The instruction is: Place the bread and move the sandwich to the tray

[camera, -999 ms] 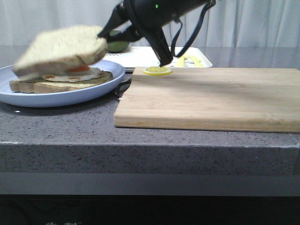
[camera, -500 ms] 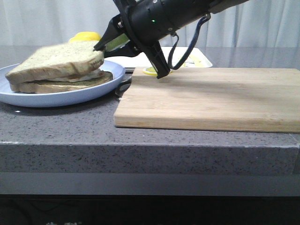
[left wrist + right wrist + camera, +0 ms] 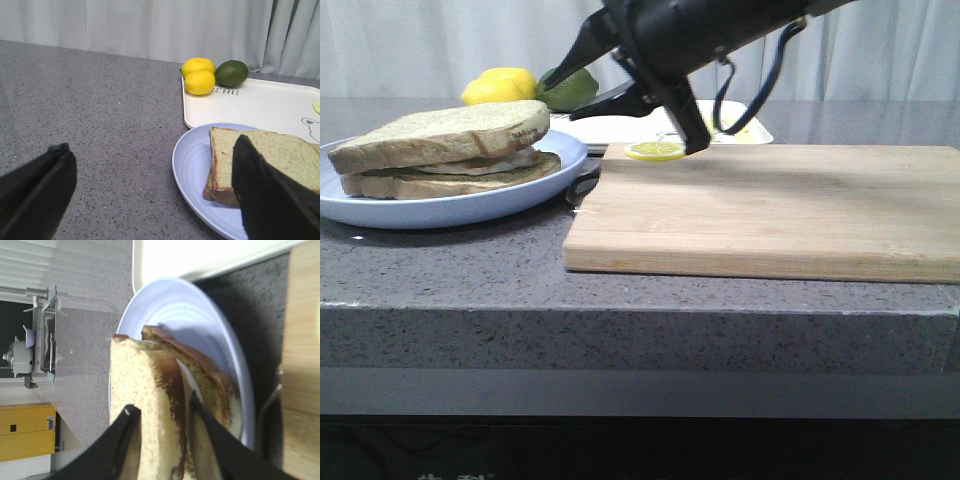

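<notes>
The sandwich (image 3: 450,152) lies on the round pale-blue plate (image 3: 440,208) at the left. The top bread (image 3: 445,128) rests on the lower slice, with a sliver of egg between them. My right gripper (image 3: 566,97) is open and empty, just right of the sandwich, above the plate's edge. In the right wrist view its fingertips (image 3: 129,415) frame the bread (image 3: 150,405) without touching it. The white tray (image 3: 610,125) lies behind the plate. My left gripper (image 3: 150,170) is wide open and empty over the counter beside the plate (image 3: 192,165); it is out of the front view.
A wooden cutting board (image 3: 770,210) covers the right side, with a lemon slice (image 3: 655,151) at its back edge. Two lemons (image 3: 199,75) and an avocado (image 3: 231,73) sit on the tray's far corner. A metal utensil (image 3: 582,185) lies between plate and board.
The bread went down onto the egg slice and was let go. My right gripper opened and drew back to the right.
</notes>
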Tool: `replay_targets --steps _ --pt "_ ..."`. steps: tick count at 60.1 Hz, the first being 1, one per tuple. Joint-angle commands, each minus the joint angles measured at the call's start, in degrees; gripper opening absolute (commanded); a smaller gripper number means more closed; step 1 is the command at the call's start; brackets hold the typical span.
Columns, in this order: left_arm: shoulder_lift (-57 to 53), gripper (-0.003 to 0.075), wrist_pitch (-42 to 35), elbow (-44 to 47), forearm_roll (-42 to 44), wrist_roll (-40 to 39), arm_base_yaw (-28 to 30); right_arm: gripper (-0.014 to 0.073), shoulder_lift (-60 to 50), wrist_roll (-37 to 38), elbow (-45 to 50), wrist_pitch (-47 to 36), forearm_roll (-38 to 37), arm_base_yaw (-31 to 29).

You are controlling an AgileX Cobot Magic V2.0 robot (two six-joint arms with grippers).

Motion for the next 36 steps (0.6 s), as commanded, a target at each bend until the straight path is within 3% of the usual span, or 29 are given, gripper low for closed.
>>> replay_targets --steps 1,7,20,25,36 --pt "0.5 0.0620 -4.7 -2.2 0.0 -0.2 -0.4 0.0274 -6.5 -0.7 1.0 1.7 0.1 -1.7" --pt "0.5 0.0620 -4.7 -2.2 0.0 -0.2 -0.4 0.0274 -11.0 -0.8 4.7 0.9 -4.2 -3.3" --pt "0.5 0.0620 -4.7 -2.2 0.0 -0.2 -0.4 0.0252 -24.0 -0.8 9.3 3.8 -25.2 -10.0" --pt "0.5 0.0620 -4.7 -2.1 0.0 -0.2 -0.4 0.0186 -29.2 -0.8 9.9 6.7 -32.3 -14.9" --pt "0.5 0.0620 -4.7 -2.0 0.0 -0.2 -0.4 -0.0060 -39.8 -0.8 10.2 11.5 -50.1 -23.3"
